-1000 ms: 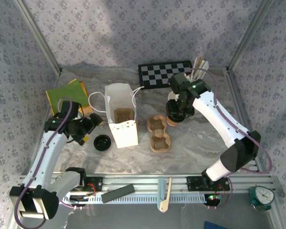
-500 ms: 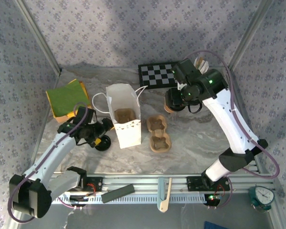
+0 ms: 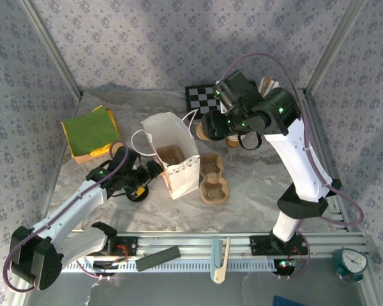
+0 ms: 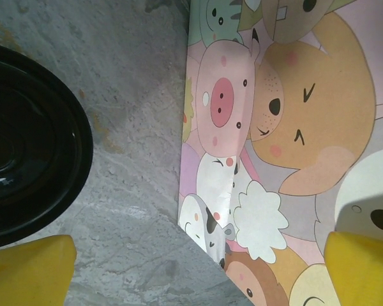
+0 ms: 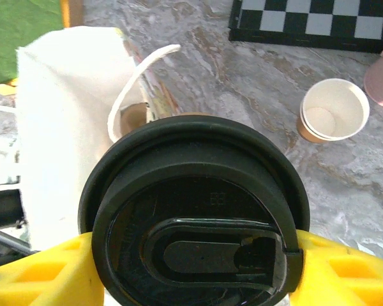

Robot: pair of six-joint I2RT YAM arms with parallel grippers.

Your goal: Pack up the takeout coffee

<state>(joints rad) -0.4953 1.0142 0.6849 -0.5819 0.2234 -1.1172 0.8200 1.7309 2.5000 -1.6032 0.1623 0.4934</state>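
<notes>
The right tool (image 3: 212,125), partly open, clamps the lidded takeout coffee (image 5: 193,210) in the air by the paper bag's (image 3: 173,159) far side, having raised it higher and a little to the left. The left tool (image 4: 198,271) gapes wide, gripping nothing, and has moved up to the bag.

Takeout coffee (image 5: 191,210): lid black plastic, smooth, satin sheen, faint embossed marks; bag (image 5: 57,127): white paper, matt, creased; its printed face (image 4: 287,140) smooth, cartoon colours flat, no gloss; loose lid (image 4: 25,159): black plastic, glossier, ringed ridges; tabletop (image 4: 134,210): grey marbled sheet, matt, mottled; spare cup (image 5: 335,105): tan kraft paper outside, smooth white lining; cup tray (image 3: 214,182): brown moulded pulp, rough, dull; right gripper (image 5: 191,271) fingers (image 5: 38,277): yellow plastic, matt.
</notes>
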